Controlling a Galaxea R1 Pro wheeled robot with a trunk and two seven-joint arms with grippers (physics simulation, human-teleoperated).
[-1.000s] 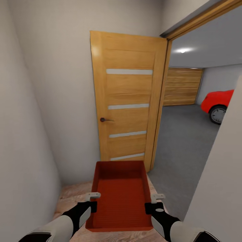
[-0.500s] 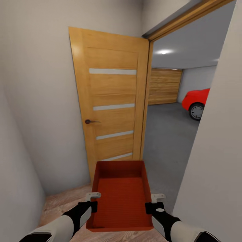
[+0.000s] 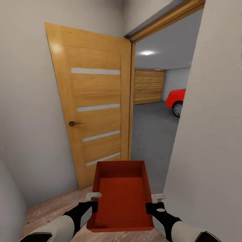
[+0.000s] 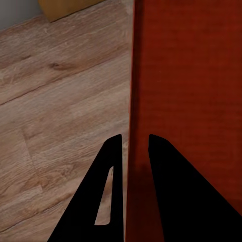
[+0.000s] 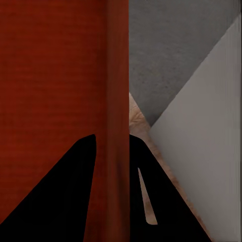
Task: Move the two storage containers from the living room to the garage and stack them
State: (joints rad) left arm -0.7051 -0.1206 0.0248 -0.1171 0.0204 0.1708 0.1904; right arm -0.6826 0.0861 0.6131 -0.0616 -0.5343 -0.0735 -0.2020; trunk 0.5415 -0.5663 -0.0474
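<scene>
The left gripper [image 3: 93, 199] has its jaws clamped over the left wall of the storage container [image 3: 121, 198], and the right gripper [image 3: 155, 201] pinches the right wall likewise. The tub hangs level above wood-plank flooring [image 3: 50, 211], before an open wooden door [image 3: 94, 107]. Beyond lie the garage's grey floor [image 3: 151, 131] and red car [image 3: 175, 99].
</scene>
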